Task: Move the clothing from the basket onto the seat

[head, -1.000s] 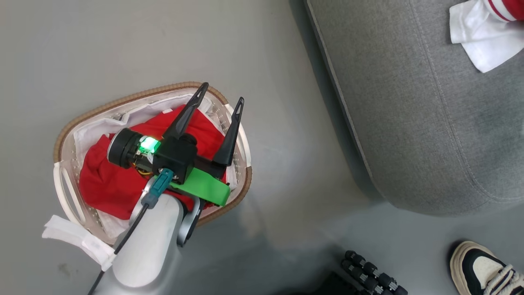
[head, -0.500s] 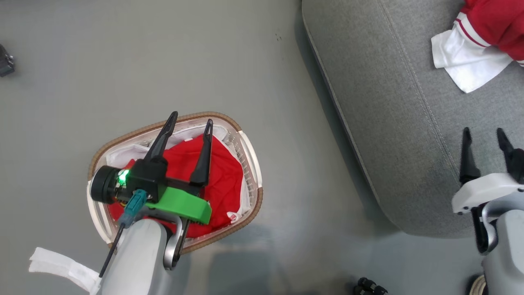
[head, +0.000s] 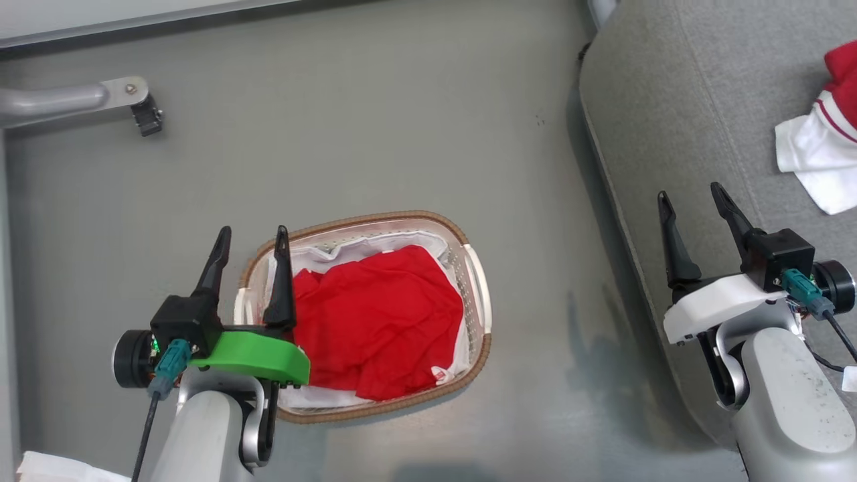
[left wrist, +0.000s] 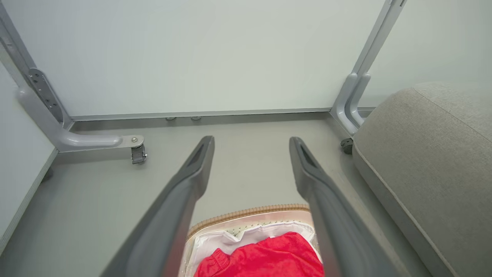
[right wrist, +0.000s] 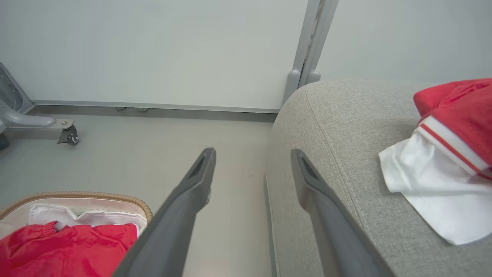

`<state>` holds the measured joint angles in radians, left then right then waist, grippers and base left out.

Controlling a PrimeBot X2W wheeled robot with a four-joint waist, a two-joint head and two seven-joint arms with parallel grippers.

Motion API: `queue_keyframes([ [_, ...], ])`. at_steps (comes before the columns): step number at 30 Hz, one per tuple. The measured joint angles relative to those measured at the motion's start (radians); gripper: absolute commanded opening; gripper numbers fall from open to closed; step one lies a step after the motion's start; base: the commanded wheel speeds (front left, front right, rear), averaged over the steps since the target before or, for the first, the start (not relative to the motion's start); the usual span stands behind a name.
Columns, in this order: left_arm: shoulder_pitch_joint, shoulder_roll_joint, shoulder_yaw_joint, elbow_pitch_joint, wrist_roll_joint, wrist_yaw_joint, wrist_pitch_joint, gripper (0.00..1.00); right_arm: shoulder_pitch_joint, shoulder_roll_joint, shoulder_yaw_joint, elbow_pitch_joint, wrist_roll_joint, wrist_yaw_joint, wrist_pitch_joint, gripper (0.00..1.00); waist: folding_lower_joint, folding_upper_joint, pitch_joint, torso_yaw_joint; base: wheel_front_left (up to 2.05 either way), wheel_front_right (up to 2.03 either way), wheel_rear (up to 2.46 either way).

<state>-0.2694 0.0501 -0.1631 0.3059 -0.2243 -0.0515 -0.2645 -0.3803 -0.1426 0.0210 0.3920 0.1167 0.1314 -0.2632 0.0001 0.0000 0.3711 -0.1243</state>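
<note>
Green bracket marks our left gripper, jaws spread wide and holding nothing, hovering over the left edge of the basket; our right gripper is also wide open and empty, over the near edge of the seat. Red clothing lies crumpled inside the basket on the white liner, filling most of it, nothing gripped yet. Step in hand, we judge: draw the open grippers back and up. To grab well after that we'd bring the left gripper to our right over the middle of the red heap, drop onto a raised fold, pinch only red fabric and not the liner underneath, then lift high enough that the hem clears the basket rim before swinging across to the seat. Further off, another red-and-white garment already lies on the seat, so we'd set this one beside it, not on top. Beyond: grey floor, a metal frame leg with a caster
</note>
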Motion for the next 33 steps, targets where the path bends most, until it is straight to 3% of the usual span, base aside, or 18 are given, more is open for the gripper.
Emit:
queue_keyframes([
  [13,0.106,0.0,0.061,-0.006,-0.023,0.042,0.0,1.0,0.073,0.049,0.018,0.001,-0.004,0.0,0.0,1.0,0.0,0.0,-0.128,0.102,0.0,0.0,0.0],
  [26,0.235,0.0,0.078,0.005,-0.029,0.033,0.0,1.0,0.188,0.068,0.027,0.032,-0.014,0.0,0.0,1.0,-0.0001,0.0,-0.275,0.115,0.0,0.0,0.0],
  [33,0.257,0.0,0.074,0.005,-0.029,0.026,0.0,1.0,0.226,0.075,0.019,0.04,-0.018,0.0,0.0,1.0,-0.0001,0.0,-0.296,0.118,0.0,0.0,0.0],
])
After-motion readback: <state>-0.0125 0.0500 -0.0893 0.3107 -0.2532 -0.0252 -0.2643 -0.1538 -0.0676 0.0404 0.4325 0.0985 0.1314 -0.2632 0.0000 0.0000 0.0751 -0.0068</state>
